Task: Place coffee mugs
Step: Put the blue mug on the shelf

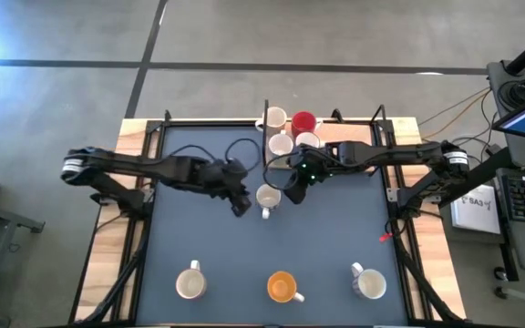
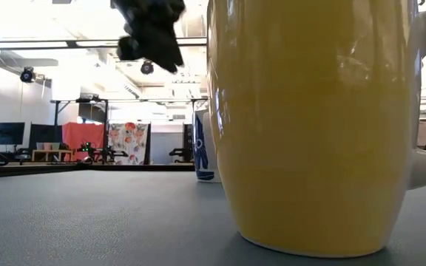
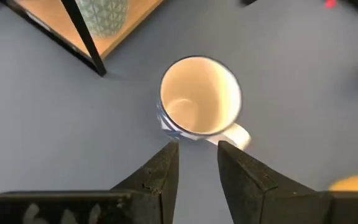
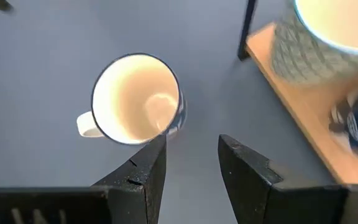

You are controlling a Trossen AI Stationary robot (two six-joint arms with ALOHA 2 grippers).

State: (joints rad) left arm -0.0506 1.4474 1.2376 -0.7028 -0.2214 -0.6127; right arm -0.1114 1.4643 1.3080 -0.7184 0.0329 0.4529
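Left gripper (image 1: 241, 204) spread, empty, just beside centre mug (image 1: 268, 196), which stands upright mid-table. Right gripper (image 1: 296, 185) spread, empty, on mug's other side. Risk, as judged: both close in together, fingers collide or tip mug.

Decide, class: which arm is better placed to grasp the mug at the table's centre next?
Probably the right. The right gripper sits open beside the centre mug, fingers pointing at it. The left gripper, also open, is close too, so it's a narrow call.
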